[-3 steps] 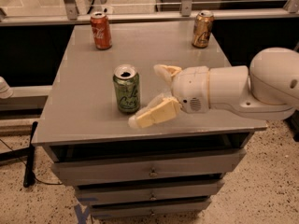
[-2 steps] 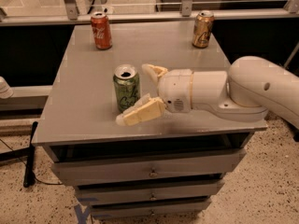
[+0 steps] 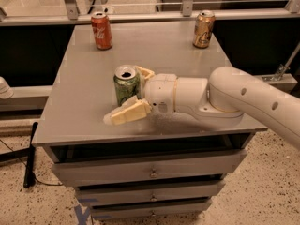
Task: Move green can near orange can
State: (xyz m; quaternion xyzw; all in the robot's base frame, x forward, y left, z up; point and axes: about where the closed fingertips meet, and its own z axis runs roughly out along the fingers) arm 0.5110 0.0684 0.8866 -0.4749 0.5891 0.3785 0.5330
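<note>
The green can [image 3: 125, 84] stands upright on the grey cabinet top [image 3: 154, 46], left of the middle towards the front. My gripper [image 3: 124, 95] reaches in from the right and is open, with the can between its two cream fingers. One finger [image 3: 127, 113] lies in front of the can's base and the other finger [image 3: 144, 72] sits behind its top rim. The orange can [image 3: 204, 29] stands upright at the back right corner, well away from the green can.
A red cola can [image 3: 101, 30] stands at the back left corner. A metal rail [image 3: 154, 16] runs behind the cabinet. Drawers [image 3: 152, 170] fill its front. My white arm [image 3: 243, 102] crosses the right front part of the top.
My gripper has moved left along the front of the top. Its fingers, which were to the right of the green can, now stand on either side of it. The cans have not moved.
</note>
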